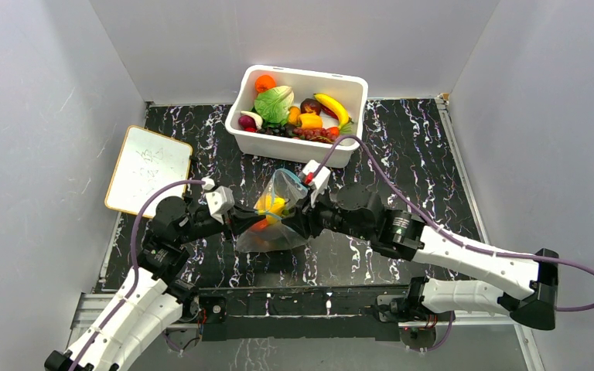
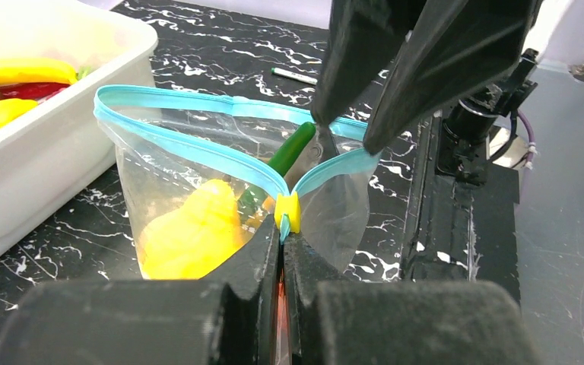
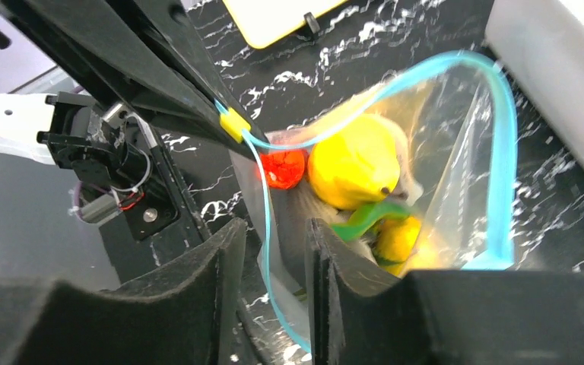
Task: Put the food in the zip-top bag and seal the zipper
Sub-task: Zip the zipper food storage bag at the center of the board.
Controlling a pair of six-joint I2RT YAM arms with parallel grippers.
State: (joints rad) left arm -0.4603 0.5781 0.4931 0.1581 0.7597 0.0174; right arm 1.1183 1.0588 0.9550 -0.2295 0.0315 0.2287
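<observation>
Left gripper [image 2: 281,242] clenched the limp, slippery bag [image 2: 169,182] by its zipper [image 2: 190,148] at nine o'clock; right gripper [image 3: 270,237] straddled the rim, jaws parted.

The left gripper [image 2: 282,245] hid the zip-top bag's [image 2: 167,182] lower corner; the white tub [image 2: 46,152] ran off the left edge; the whiteboard's [image 1: 148,170] marks were too small to read.

White tub [image 1: 286,147] at the back of the marbled black table [image 1: 410,147], whiteboard [image 1: 148,170] at left.
</observation>
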